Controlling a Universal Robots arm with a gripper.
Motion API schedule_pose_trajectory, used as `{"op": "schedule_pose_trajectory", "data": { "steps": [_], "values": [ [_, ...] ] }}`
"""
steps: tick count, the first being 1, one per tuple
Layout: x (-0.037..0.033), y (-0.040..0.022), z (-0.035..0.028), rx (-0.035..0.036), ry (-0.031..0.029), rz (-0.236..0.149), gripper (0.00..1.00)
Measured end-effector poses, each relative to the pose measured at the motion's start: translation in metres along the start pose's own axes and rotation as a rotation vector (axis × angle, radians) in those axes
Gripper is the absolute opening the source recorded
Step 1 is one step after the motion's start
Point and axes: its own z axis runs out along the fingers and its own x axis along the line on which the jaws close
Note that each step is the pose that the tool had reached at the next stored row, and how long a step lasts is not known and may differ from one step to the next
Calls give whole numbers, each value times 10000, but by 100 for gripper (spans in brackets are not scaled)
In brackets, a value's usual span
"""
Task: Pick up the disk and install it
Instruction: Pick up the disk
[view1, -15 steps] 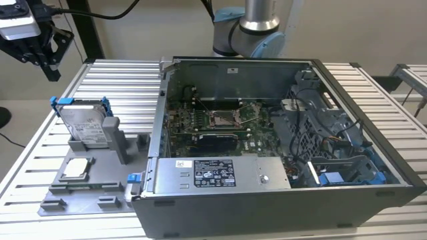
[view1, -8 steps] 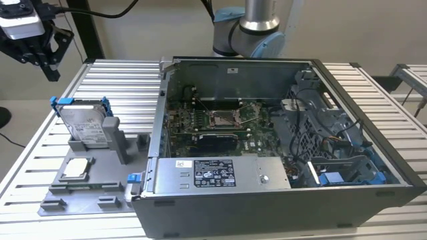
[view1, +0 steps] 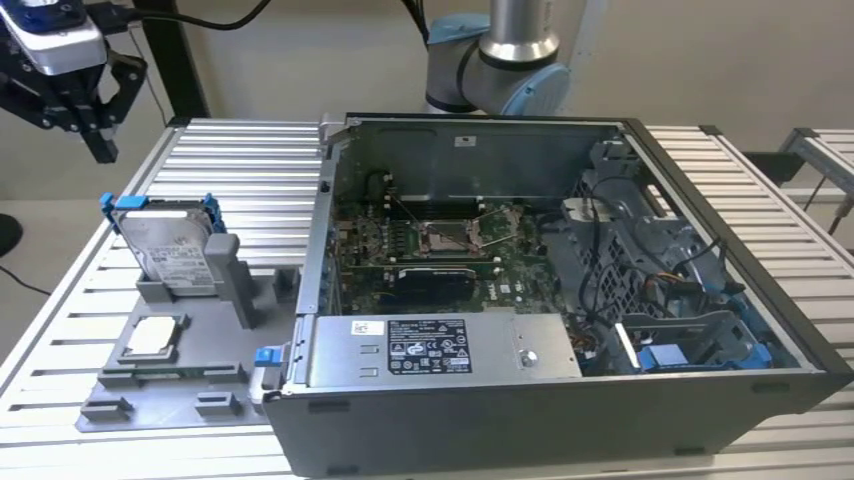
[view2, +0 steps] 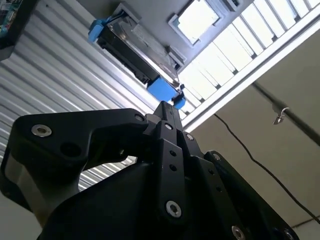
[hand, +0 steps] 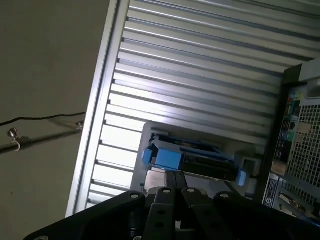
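The disk (view1: 171, 243), a silver-grey drive with a white label in a blue carrier, stands on edge in a grey holder on the exterior view's left of the table. My gripper (view1: 102, 152) hangs in the air above and behind it, well apart from it, by the table's edge at the exterior view's left. Its black fingers are shut together, nothing between them. In both wrist views the shut fingertips (view2: 165, 106) (hand: 173, 174) point toward the disk (view2: 134, 54) (hand: 199, 161), seen edge-on with its blue ends showing.
An open computer case (view1: 747, 395) fills the middle and the exterior view's right of the slatted metal table (view1: 227, 160). Inside are a motherboard (view1: 441, 240), a grey power supply box (view1: 441, 345) and a blue-clipped bay (view1: 681, 352). A small square chip (view1: 151, 337) lies on the grey fixture (view1: 167, 400).
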Motion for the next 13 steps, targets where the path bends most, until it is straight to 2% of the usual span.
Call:
{"op": "schedule_pose_trajectory", "data": {
  "steps": [13],
  "values": [
    [0,0,0,3,109,-2368,0]
  ]
}}
